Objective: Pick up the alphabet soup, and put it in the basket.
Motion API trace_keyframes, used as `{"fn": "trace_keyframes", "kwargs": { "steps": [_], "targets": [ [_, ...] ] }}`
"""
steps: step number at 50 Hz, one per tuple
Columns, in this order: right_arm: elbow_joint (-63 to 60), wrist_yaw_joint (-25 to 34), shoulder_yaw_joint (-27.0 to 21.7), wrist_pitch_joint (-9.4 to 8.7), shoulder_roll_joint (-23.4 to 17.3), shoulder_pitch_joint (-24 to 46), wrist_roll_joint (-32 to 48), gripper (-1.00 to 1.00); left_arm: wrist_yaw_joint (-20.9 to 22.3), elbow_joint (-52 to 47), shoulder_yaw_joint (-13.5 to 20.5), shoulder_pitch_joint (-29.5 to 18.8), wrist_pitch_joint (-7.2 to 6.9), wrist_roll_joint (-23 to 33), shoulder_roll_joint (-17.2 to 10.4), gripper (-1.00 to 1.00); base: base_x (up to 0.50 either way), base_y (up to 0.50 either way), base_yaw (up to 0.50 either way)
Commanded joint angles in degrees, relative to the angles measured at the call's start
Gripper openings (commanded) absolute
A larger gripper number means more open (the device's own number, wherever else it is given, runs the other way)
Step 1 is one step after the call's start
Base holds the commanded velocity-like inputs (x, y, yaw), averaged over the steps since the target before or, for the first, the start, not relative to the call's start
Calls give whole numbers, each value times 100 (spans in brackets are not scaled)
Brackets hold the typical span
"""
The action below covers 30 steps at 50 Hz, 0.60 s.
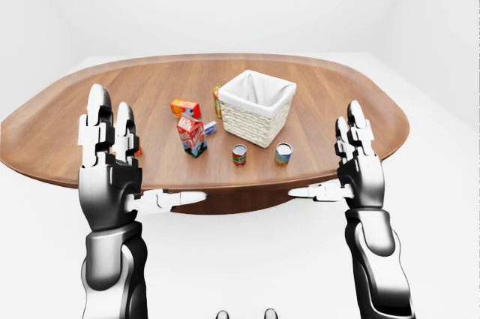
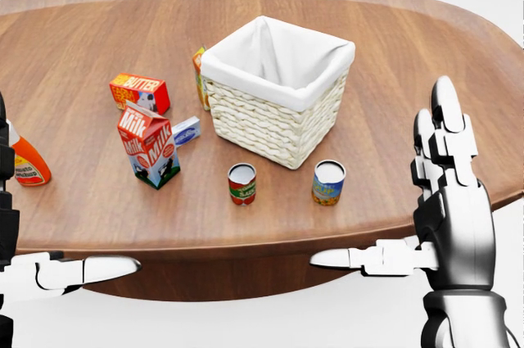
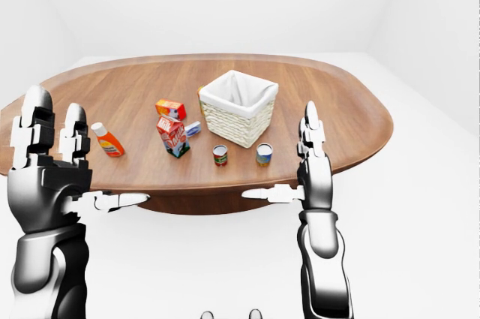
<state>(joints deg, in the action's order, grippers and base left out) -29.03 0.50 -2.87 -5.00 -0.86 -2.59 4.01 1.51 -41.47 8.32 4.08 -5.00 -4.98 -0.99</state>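
Below the basket [image 2: 277,86] in the head view, two cans stand upright on the table [image 2: 393,29], long axes vertical, lids up. Which is the soup cannot be read; the blue-and-yellow can [image 2: 328,183] stands right of the red can [image 2: 241,183]. Left of the basket stands a milk carton [image 2: 149,145]. Both the left hand [image 1: 112,176] and right hand [image 2: 446,201] hover with fingers spread apart, holding nothing.

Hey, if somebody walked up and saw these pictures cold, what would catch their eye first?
Probably the two big silver hands, left hand and right hand, raised open at the near edge of the wooden table, holding nothing. Next, the white-lined wicker basket at the middle of the head view, with two small cans standing just below it: a red can and a blue-and-yellow can.
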Motion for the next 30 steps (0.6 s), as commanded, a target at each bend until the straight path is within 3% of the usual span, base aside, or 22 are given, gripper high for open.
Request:
{"fn": "trace_keyframes", "kwargs": {
  "steps": [1,19,30],
  "targets": [
    [68,-6,24,0,7,-13,47,100,9,-21,7,2,0,-38,9,100,0,-34,0],
    [73,-13,50,0,12,-34,94,100,19,-23,1,23,0,-41,3,100,0,-22,0],
    [31,-9,79,0,16,-54,134,100,37,1,22,19,0,-46,-1,100,0,0,0]
  ]
}}
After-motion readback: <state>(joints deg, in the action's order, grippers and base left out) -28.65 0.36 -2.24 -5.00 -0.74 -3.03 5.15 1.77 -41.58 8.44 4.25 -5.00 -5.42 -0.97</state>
